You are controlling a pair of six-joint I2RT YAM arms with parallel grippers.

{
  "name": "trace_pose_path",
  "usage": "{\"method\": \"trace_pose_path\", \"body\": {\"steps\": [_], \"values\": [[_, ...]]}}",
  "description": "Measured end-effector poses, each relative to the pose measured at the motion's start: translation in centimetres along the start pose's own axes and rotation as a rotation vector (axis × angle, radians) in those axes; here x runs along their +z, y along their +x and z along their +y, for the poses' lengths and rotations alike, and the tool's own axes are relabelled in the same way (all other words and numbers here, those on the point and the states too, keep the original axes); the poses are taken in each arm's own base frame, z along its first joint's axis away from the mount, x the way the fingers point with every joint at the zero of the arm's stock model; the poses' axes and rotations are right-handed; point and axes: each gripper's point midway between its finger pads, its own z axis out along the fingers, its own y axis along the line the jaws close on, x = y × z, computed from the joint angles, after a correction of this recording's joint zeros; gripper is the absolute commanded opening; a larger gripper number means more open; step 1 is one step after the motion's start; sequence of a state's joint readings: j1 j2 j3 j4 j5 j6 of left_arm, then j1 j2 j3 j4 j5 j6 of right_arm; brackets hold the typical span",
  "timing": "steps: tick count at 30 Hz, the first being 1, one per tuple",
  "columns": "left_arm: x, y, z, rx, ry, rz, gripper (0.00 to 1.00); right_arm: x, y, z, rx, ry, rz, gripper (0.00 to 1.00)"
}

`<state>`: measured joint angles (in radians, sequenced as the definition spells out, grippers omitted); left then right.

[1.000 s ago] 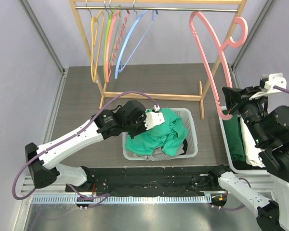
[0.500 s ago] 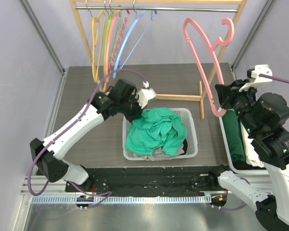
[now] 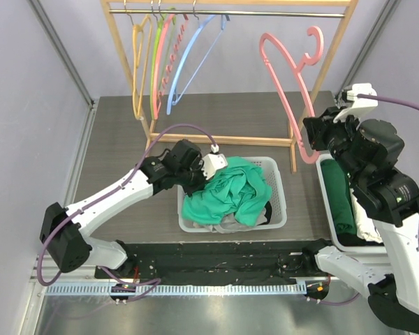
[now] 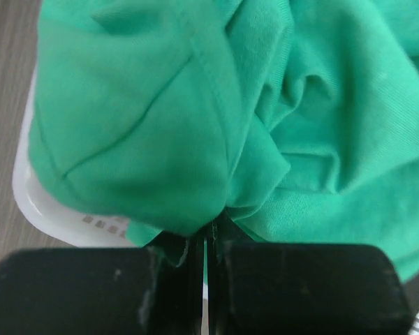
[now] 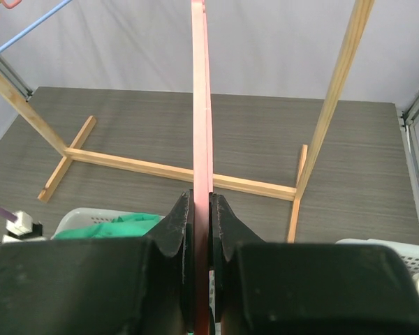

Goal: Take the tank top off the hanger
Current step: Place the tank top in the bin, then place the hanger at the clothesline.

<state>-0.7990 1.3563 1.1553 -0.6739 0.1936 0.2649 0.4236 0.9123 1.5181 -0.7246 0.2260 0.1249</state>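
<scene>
Your left end effector (image 4: pixel 204 244) presses shut against the tank top (image 4: pixel 195 125) in the basket (image 3: pixel 281 195) — right of it, your right end effector (image 5: pixel 201 209) clamps the hanger (image 5: pixel 200 105).

- Tank top (image 4: pixel 265 105), green: crumpled knit cloth in deep folds, filling most of the frame. A stitched hem runs down from the top centre.
- Basket (image 4: pixel 31 202), white plastic: only a curved piece of rim shows at lower left, under the cloth, with small slots along it.
- Surface (image 4: pixel 7 70), grey wood-grain: a strip at the left edge, beside the basket.
- Fingers (image 4: pixel 91 286), black, two: along the bottom edge, pressed together with a hairline slit between them. Their tips are at the cloth's lowest fold; whether any cloth is pinched cannot be told.
</scene>
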Motion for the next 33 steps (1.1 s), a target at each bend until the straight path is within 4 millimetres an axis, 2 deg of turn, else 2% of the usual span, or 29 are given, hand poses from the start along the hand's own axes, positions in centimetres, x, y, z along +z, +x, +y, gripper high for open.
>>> {"method": "trace_pose_path", "body": {"steps": [2, 4, 5, 6, 7, 9, 14, 15, 17, 19, 22, 25, 28, 33], "values": [[1.2, 1.4, 0.2, 0.0, -0.019, 0.023, 0.01, 0.4, -0.4, 0.1, -0.006, 0.0, 0.003, 0.01], [2.4, 3.1, 0.4, 0.002, -0.035, 0.057, 0.09, 0.9, -1.3, 0.4, -0.009, -0.001, -0.005, 0.01], [3.0, 3.8, 0.4, 0.005, -0.042, 0.074, 0.28, 1.2, -1.7, 0.5, -0.011, -0.002, -0.008, 0.01], [3.5, 4.5, 0.5, 0.008, -0.05, 0.089, 0.39, 1.5, -1.8, 0.6, -0.012, -0.001, -0.008, 0.01], [3.8, 5.0, 0.6, 0.016, -0.058, 0.103, 0.58, 1.7, -2.0, 0.7, -0.013, -0.001, -0.007, 0.01], [3.9, 5.2, 1.1, 0.03, -0.081, 0.114, 0.71, 2.3, -2.3, 0.8, -0.016, -0.001, -0.005, 0.01], [2.7, 3.4, 2.4, 0.024, -0.145, 0.095, 0.8, 3.8, -3.2, 1.3, -0.021, 0.0, 0.0, 0.01], [2.1, 2.5, 2.5, 0.015, -0.15, 0.087, 0.82, 4.1, -3.4, 1.4, -0.022, 0.0, 0.001, 0.01], [0.6, 0.1, 2.8, 0.005, -0.162, 0.047, 0.91, 5.0, -3.7, 1.6, -0.024, 0.0, 0.006, 0.01], [-1.2, -2.5, 2.9, -0.005, -0.161, -0.008, 0.96, 5.8, -3.9, 1.8, -0.028, 0.001, 0.011, 0.01], [-5.0, -7.0, 2.6, -0.02, -0.155, -0.132, 0.99, 6.9, -4.1, 2.1, -0.034, 0.003, 0.017, 0.01], [-8.9, -10.0, 2.1, -0.024, -0.149, -0.237, 1.0, 7.8, -4.4, 2.3, -0.045, 0.005, 0.02, 0.01], [-11.7, -11.3, 1.6, -0.014, -0.144, -0.281, 1.0, 8.5, -4.9, 2.4, -0.05, 0.007, 0.017, 0.01], [-13.9, -11.3, 1.1, 0.028, -0.129, -0.265, 1.0, 10.2, -5.1, 2.8, -0.053, 0.011, 0.02, 0.01]]}}
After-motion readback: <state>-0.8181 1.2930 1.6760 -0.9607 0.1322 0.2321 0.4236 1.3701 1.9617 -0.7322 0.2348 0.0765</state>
